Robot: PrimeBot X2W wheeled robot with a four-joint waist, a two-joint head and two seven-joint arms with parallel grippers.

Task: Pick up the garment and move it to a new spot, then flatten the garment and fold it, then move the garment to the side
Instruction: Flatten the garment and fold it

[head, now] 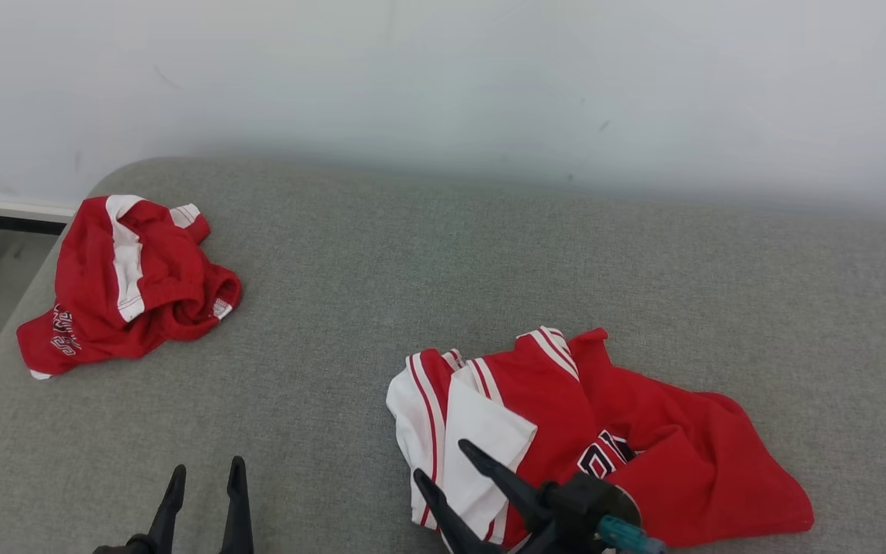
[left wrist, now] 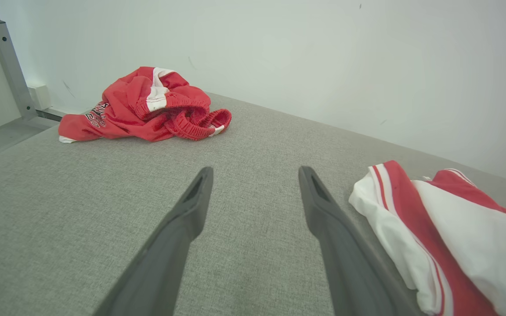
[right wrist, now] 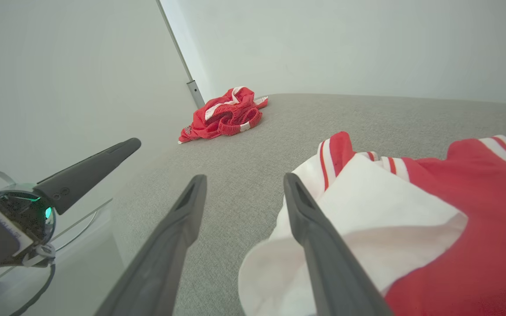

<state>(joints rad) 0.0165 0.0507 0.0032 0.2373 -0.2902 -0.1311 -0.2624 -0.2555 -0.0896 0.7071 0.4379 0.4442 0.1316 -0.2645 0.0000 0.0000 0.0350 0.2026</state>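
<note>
My right gripper [head: 439,460] hung over the near edge of the garment [head: 643,431], its two fingers spread apart with nothing clamped between them. In the right wrist view, the gripper [right wrist: 244,177] showed grey cushion and part of the garment's white cloth between its fingers. The finger at the 3 o'clock side crossed in front of the garment's [right wrist: 411,210] white fold. I could not tell whether it touched the cloth.

The garment, a red jersey with white panels and striped trim, lay crumpled at about 5 o'clock in the head view. Its white part was turned toward 9 o'clock and its red body spread toward 3 o'clock. It rested on the grey padded surface [head: 412,261].

My left gripper [head: 208,464] sat at about 7 o'clock in the head view, fingers wide apart and holding nothing, well clear of the cloth. In its own wrist view, the gripper [left wrist: 255,173] framed plain grey surface, with the jersey's [left wrist: 433,228] white edge at 4 o'clock, just beside one finger.

A second red garment [head: 128,285] with a white stripe lay bunched at 10 o'clock near the surface's far corner, well apart from the jersey. A pale wall [head: 443,77] rose at 12 o'clock.
</note>
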